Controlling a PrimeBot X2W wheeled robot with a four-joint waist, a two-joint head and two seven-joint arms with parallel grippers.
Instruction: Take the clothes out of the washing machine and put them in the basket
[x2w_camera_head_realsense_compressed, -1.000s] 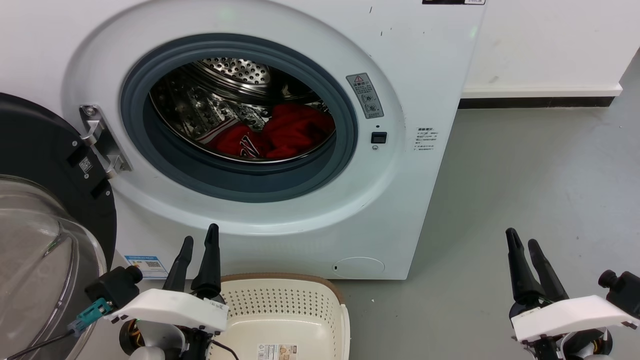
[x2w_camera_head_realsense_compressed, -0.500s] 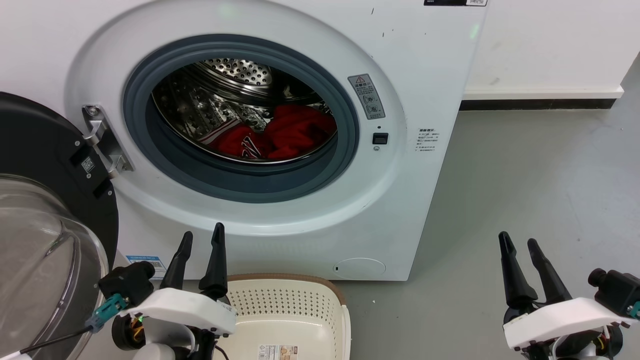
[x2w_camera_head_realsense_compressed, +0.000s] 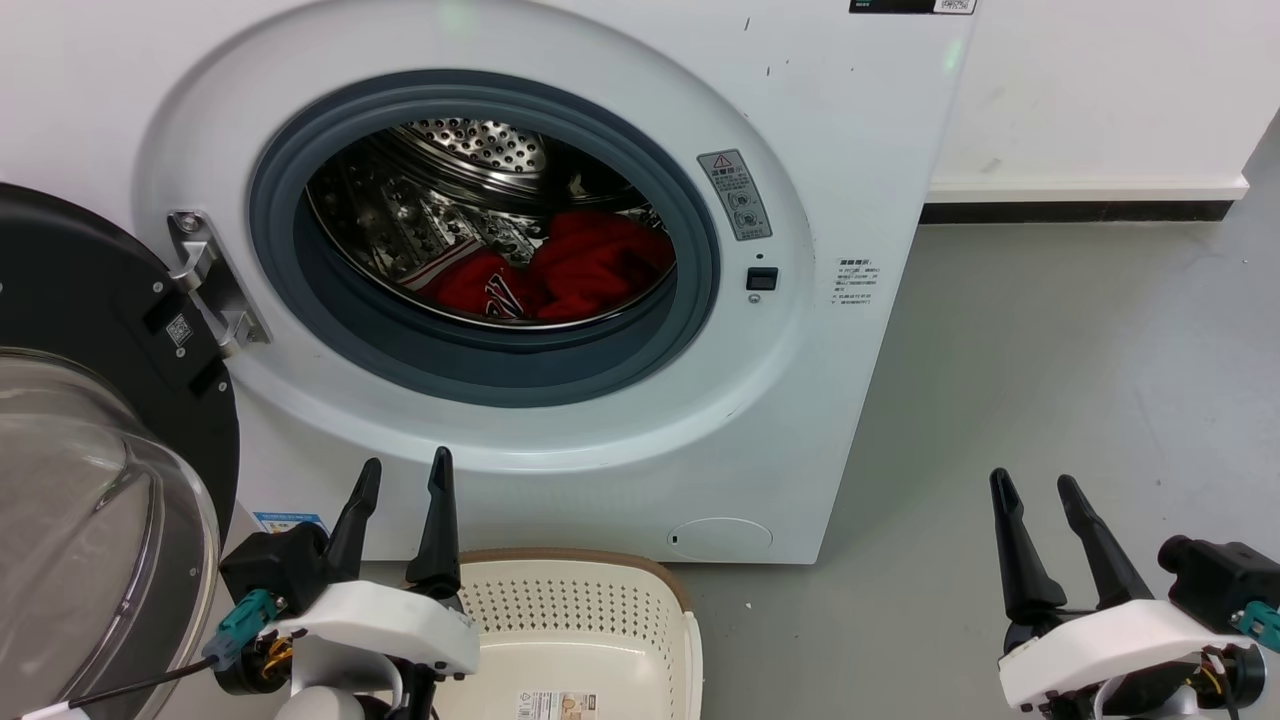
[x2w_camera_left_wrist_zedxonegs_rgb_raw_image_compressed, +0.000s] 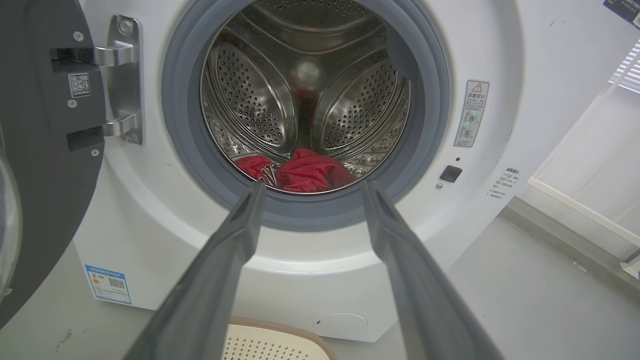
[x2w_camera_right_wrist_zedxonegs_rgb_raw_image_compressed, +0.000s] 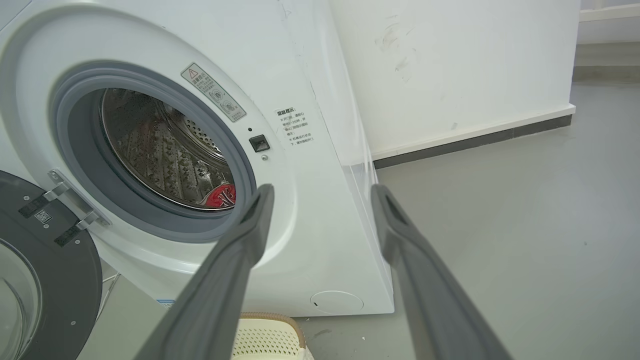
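Note:
The white washing machine (x2w_camera_head_realsense_compressed: 820, 120) stands open, its grey-rimmed porthole facing me. Red clothes (x2w_camera_head_realsense_compressed: 570, 270) lie bunched at the bottom of the steel drum; the same clothes (x2w_camera_left_wrist_zedxonegs_rgb_raw_image_compressed: 305, 172) show between the fingers in the left wrist view, and a small red patch of clothes (x2w_camera_right_wrist_zedxonegs_rgb_raw_image_compressed: 220, 196) in the right wrist view. The cream basket (x2w_camera_head_realsense_compressed: 590, 640) sits on the floor right in front of the machine. My left gripper (x2w_camera_head_realsense_compressed: 405, 475) is open beside the basket's left rim, below the porthole. My right gripper (x2w_camera_head_realsense_compressed: 1033, 488) is open over bare floor to the machine's right.
The black-framed glass door (x2w_camera_head_realsense_compressed: 90, 470) hangs swung open at the left, close to my left arm. Grey floor (x2w_camera_head_realsense_compressed: 1050, 350) stretches to the right of the machine, up to a white wall with a dark skirting (x2w_camera_head_realsense_compressed: 1080, 208).
Both grippers have turned a little, and their fingers have stayed open. The clothes and basket lie as before.

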